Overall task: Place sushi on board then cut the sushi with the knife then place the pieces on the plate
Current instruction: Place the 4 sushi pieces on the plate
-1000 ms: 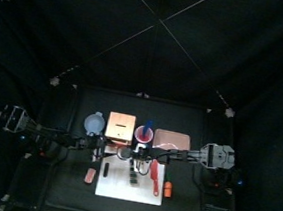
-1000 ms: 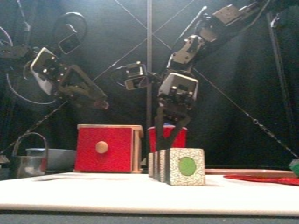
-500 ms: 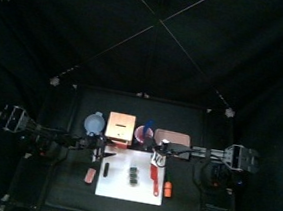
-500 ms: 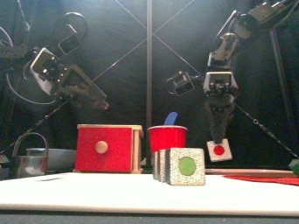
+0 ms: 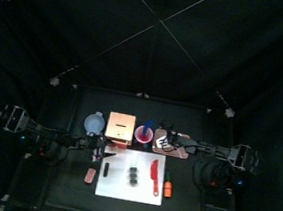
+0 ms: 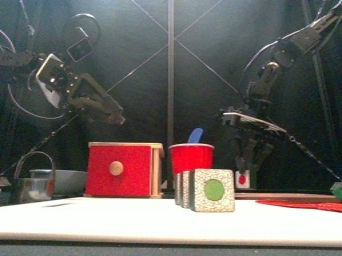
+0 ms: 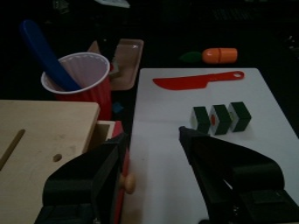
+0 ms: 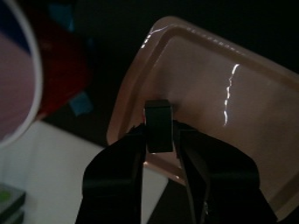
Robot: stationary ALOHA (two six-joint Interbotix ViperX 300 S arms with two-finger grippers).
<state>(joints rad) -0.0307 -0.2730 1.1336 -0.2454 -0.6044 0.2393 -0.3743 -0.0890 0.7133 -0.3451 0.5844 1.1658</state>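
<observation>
While the right gripper (image 8: 158,131) is clamped on one sushi piece (image 8: 158,112) over the pink tray (image 8: 228,70), the step in hand reads as the drop-off. I can't tell whether the piece touches the tray floor. It hangs close to the tray's rim on the side of the red cup (image 7: 79,79).

My take:
- Shift further inside the rim before going down, so the block doesn't seat on the raised lip.
- Descend plumb until the bottom face sits flat.
- Open the jaws only a little, then lift straight up so the block doesn't tip or cling.
- Park it toward one end, since more pieces need room.
- The tray looks glossy, so a block released high could skid.

The left gripper (image 7: 152,144) has its jaws apart with nothing between them. It hangs over the left edge of the white cutting board (image 7: 163,109), beside the wooden box (image 7: 41,131), clear of the drop.

- **Surface:** a three-block sushi roll (image 7: 219,118) sits mid-board. The red knife (image 7: 198,81) lies flat on the board near it, not touching. The blue utensil (image 7: 41,52) stands in the cup. An orange toy food (image 7: 216,55) lies just off the board on the black table (image 5: 70,192).
- **Room:** a black curtain (image 5: 152,38) closes the back.
</observation>
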